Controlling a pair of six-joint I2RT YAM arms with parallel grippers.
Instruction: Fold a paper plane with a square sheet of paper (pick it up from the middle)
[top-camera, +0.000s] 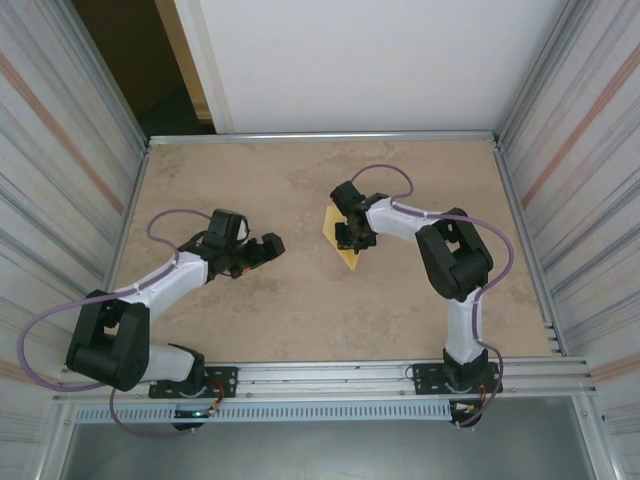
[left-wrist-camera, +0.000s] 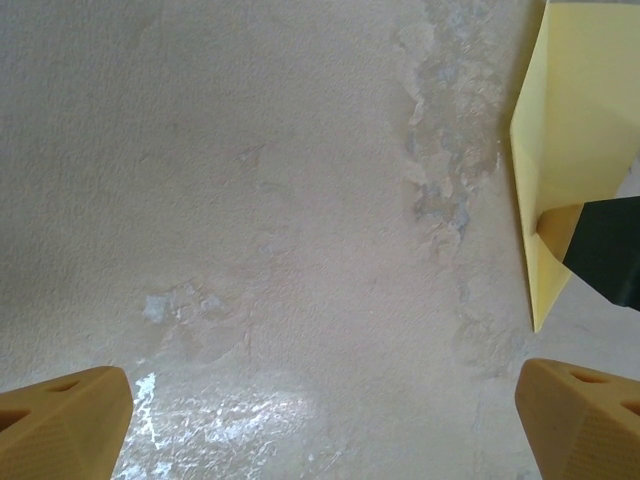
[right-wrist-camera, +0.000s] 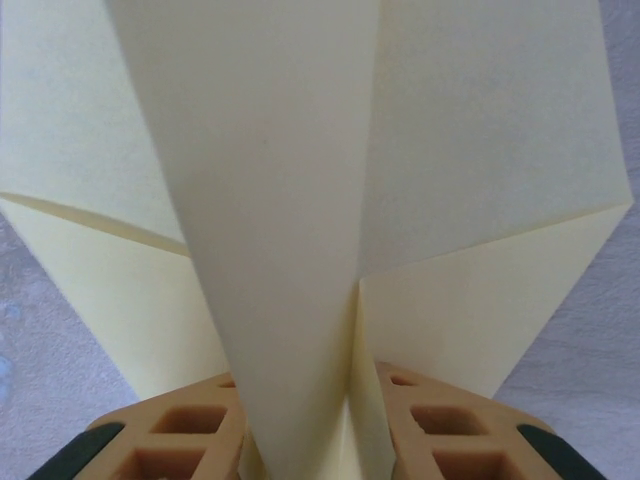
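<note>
- Left gripper (top-camera: 266, 246): fingers spread wide, holding nothing, over the bare tan table (top-camera: 300, 320) left of centre.
- Small yellow paper plane (top-camera: 347, 260): lies on the table just right of centre, sharp tip pointing near, centre fold raised.
- Right gripper (right-wrist-camera: 300, 445): over the plane, orange fingers close either side of the raised fold; whether they pinch it cannot be told.
</note>
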